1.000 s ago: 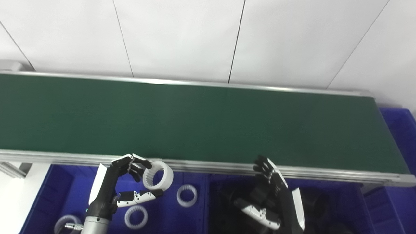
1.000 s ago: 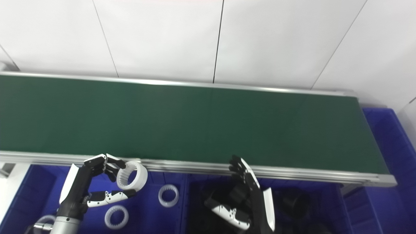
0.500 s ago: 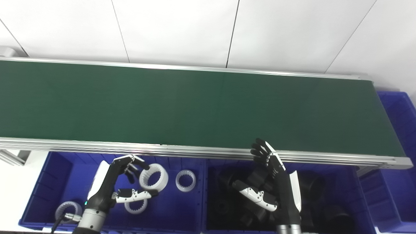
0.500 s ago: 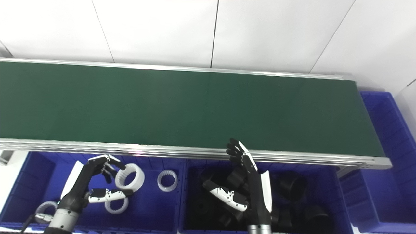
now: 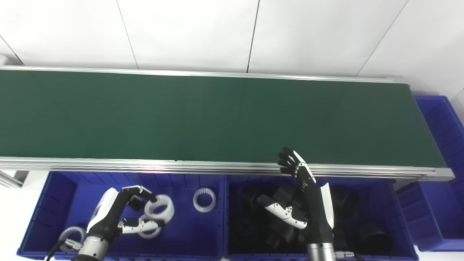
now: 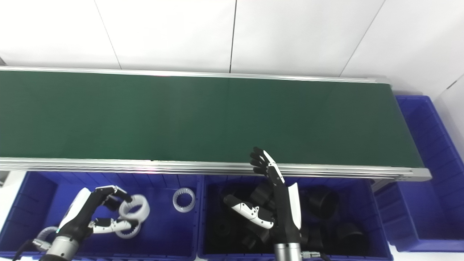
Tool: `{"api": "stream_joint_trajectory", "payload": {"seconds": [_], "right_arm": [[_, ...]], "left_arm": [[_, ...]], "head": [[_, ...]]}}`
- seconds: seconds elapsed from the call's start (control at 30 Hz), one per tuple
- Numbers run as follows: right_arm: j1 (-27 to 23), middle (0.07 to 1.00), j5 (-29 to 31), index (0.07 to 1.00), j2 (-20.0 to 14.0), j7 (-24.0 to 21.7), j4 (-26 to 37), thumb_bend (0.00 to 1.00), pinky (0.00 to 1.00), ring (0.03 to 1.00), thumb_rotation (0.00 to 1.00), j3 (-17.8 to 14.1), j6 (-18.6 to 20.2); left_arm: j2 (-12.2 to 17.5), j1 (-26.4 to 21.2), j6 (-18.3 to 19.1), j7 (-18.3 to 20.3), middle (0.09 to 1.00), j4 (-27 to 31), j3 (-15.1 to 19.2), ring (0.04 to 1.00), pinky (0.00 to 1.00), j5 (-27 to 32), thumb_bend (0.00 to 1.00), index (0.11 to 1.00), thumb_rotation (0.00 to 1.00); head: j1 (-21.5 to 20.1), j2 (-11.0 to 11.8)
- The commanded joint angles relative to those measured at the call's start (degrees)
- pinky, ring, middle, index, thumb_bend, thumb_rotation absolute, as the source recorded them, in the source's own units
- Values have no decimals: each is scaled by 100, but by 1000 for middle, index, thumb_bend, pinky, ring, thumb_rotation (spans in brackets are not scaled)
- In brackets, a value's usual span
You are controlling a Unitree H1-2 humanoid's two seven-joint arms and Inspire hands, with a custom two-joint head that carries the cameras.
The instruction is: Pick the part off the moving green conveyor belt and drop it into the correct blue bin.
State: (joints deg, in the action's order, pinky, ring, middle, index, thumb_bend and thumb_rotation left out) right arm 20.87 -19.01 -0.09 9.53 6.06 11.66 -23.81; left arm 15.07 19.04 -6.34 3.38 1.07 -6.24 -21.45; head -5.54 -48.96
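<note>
Holding the white ring (image 5: 159,207), your left hand (image 5: 119,214) sat low inside the left blue bin (image 5: 47,203). Its fingers (image 5: 142,192) curled over the top of the ring and its thumb (image 5: 139,226) pressed from below, so the hand was closed on the ring. You could see the ring was round and white, with small teeth all around its inside. It stood tilted, with its hole facing partly toward you, and you could not tell if it touched the bin floor.

Right under it lay another white ring (image 5: 149,233), partly hidden by the thumb. A third white ring (image 5: 204,199) lay flat near the bin's right wall, with bare blue floor around it. A fourth white ring (image 5: 71,235) lay in the near left corner, beside your left wrist. The bin's far wall stood just under the metal rail (image 5: 145,165) of the green conveyor belt (image 5: 203,116), and your left hand was well below that rail.

Your right hand (image 5: 302,203) stood up over the middle blue bin (image 5: 398,232), open, with its fingers straight and its thumb stuck out to the left. Its fingertips (image 5: 288,159) reached up in front of the rail. That bin held black parts (image 5: 373,239). Another blue bin (image 5: 442,152) sat at the belt's right end. You saw nothing lying on the belt.
</note>
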Motion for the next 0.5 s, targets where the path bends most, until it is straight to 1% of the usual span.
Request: {"api": "stream_joint_trajectory", "payload": {"seconds": [0.0, 0.1, 0.17, 0.2, 0.23, 0.27, 0.33, 0.43, 0.47], "right_arm": [[-34, 818, 13, 862, 49, -28, 98, 686, 731, 780, 424, -10, -101], [-41, 816, 16, 862, 53, -45, 99, 693, 731, 781, 426, -9, -76], [-39, 817, 12, 862, 53, -51, 106, 694, 732, 781, 427, -6, -63], [-41, 816, 5, 861, 54, -52, 100, 695, 731, 781, 430, -7, -66], [-41, 816, -2, 861, 57, -51, 96, 696, 731, 781, 434, -9, -63], [-46, 814, -7, 859, 56, -50, 81, 700, 730, 779, 440, -11, -63], [-56, 813, 6, 856, 50, -72, 60, 711, 726, 779, 453, -6, -37], [-65, 813, 55, 854, 34, -138, 46, 718, 725, 783, 463, 16, 33], [-59, 814, 48, 854, 23, -186, 61, 719, 726, 784, 466, 30, 114]], "left_arm": [[116, -26, -507, 237, 820, 284, -79, 779, 707, 508, 786, 837, 539], [104, -69, -972, 516, 845, 405, -176, 809, 747, 1158, 853, 851, 508], [87, -109, -1298, 683, 856, 464, -251, 822, 762, 1579, 874, 856, 491], [71, -129, -1404, 760, 859, 502, -282, 830, 775, 1770, 887, 855, 474], [47, -144, -1465, 818, 860, 559, -304, 835, 782, 1915, 904, 853, 473], [22, -155, -1486, 862, 856, 628, -320, 835, 788, 2027, 944, 843, 489], [-33, -185, -1524, 937, 851, 766, -357, 832, 791, 2216, 969, 829, 493], [-95, -239, -1586, 1043, 848, 911, -420, 828, 788, 2465, 966, 823, 483], [-113, -261, -1556, 1087, 848, 947, -450, 828, 787, 2571, 963, 822, 479]], "head": [[0, -6], [-13, 4], [-28, 26], [-28, 26], [-28, 26], [-28, 50], [-48, 85], [-74, 101], [-134, 148]]}}
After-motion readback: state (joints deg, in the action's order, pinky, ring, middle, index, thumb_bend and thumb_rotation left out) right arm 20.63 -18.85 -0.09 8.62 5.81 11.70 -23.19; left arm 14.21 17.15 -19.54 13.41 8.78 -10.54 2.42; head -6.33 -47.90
